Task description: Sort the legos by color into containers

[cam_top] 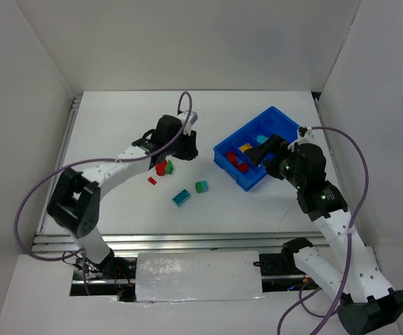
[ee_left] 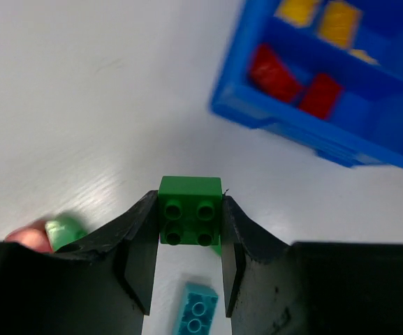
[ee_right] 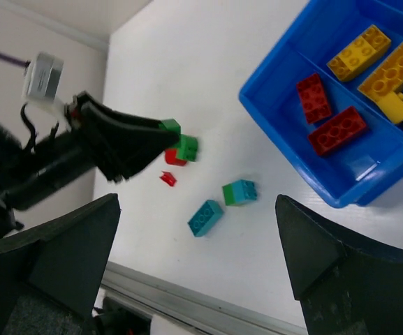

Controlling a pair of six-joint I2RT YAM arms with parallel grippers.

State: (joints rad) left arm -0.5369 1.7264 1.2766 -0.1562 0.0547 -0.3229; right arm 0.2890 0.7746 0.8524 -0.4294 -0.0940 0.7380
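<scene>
Green lego (ee_left: 190,190) | pinched, left gripper (ee_left: 189,209) | blue tray (ee_left: 292,129) cut off

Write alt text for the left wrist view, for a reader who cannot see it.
The left gripper is shut on a green lego, its four studs facing the camera, over the white table. A teal lego shows between the fingers at the bottom edge; at upper right the blue tray holds red legos in one compartment and yellow legos in the next.

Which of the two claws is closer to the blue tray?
Right. The right gripper hovers open right at the blue tray; the left gripper is off to its left over the table, shut on a green brick.
</scene>
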